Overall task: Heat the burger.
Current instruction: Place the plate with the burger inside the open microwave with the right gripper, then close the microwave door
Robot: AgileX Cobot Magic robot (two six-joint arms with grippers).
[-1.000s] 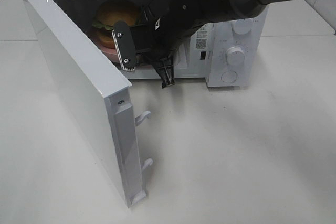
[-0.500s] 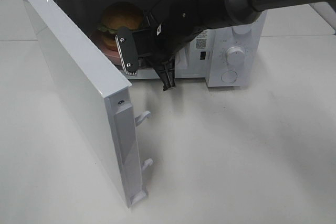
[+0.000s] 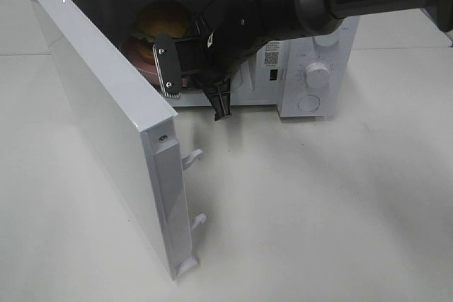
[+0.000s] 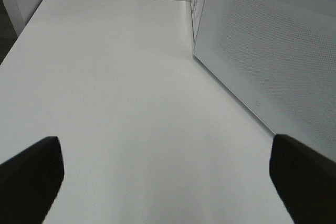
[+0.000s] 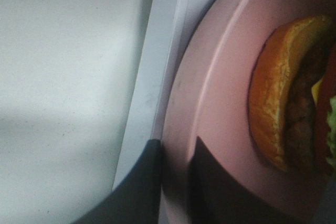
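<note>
Burger: one, inside the microwave, toward the left of the cavity, standing on the plate. It has a domed, glossy brown bun. Close up, the lower bun is rough-edged, with a dark patty, a sliver of yellow and frilly green above it.

Plate: one, round, smooth pink, with a faint raised ring inside the rim. Its near edge sits just beside the white sill of the opening.

My right gripper: two dark fingers drawn close, with the plate's rim between them, pinching it. My right arm, black and rounded, slants across the mouth of the cavity. It hides the cavity's right part and the top of the control panel.

Control panel: one round dial in plain view, a round disc below it, and a small code sticker beside them.

Door: one flat white slab, swung wide open on the left, walling off that side. Two hooked latches stick out of its free edge.

Table: matte white.

My left gripper: spread wide, holding nothing, over bare table. A white panel of fine dotted mesh stands beside it.
</note>
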